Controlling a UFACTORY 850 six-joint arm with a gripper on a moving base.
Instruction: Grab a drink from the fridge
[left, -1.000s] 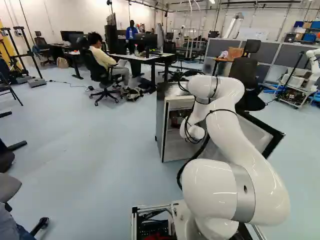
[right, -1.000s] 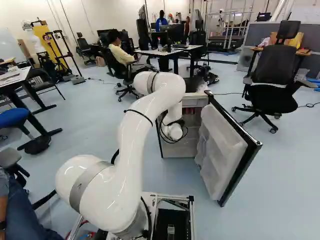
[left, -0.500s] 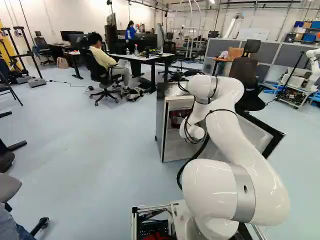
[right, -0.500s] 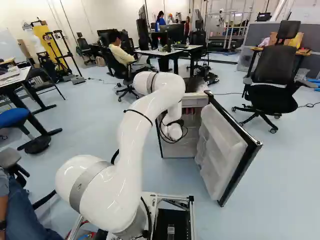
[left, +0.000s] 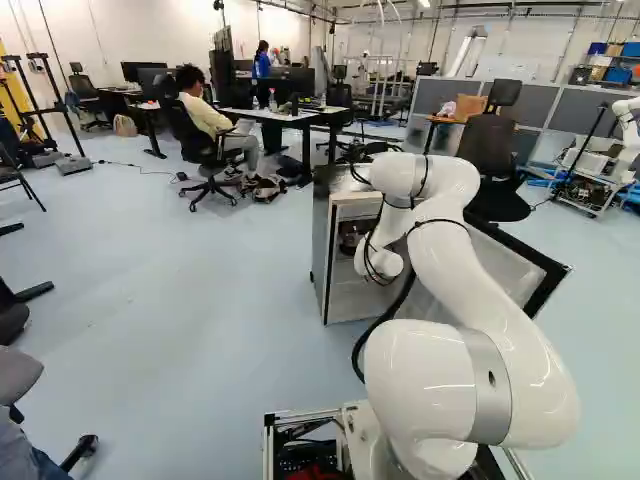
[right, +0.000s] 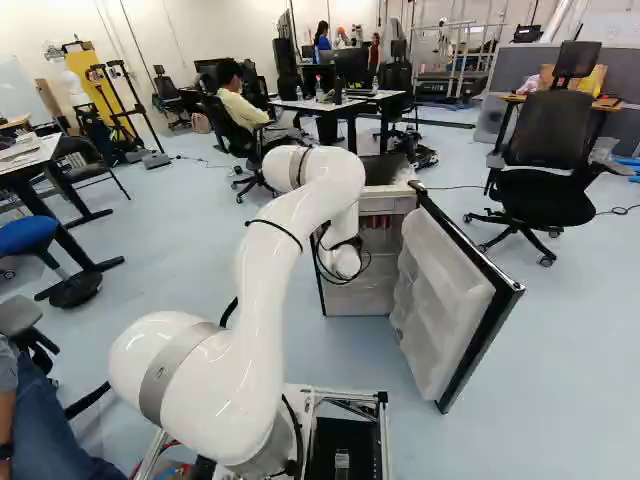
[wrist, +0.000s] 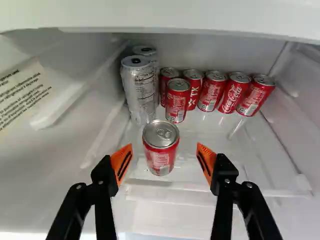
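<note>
The fridge (left: 322, 255) stands with its door (right: 450, 300) swung out. My arm's wrist (right: 346, 262) is at its opening; in the base views I cannot make out the gripper. In the wrist view my gripper (wrist: 164, 163) is open, orange pads apart, with a red drink can (wrist: 160, 152) upright just ahead, lined up between the fingertips. Neither pad touches it. Behind that can several more red cans (wrist: 233, 94) stand along the back of the shelf (wrist: 195, 142), beside tall silver cans (wrist: 137, 92).
A fridge ledge (wrist: 160, 17) runs across above the cans, and side walls (wrist: 300, 115) flank the shelf. Past the fridge are a desk (left: 290, 116) and an office chair (right: 545, 160). Another robot (left: 625, 130) stands at the far right of the left base view.
My arm's wrist end has shifted slightly toward the left of both base views. The base, the fridge and its door have not moved.
</note>
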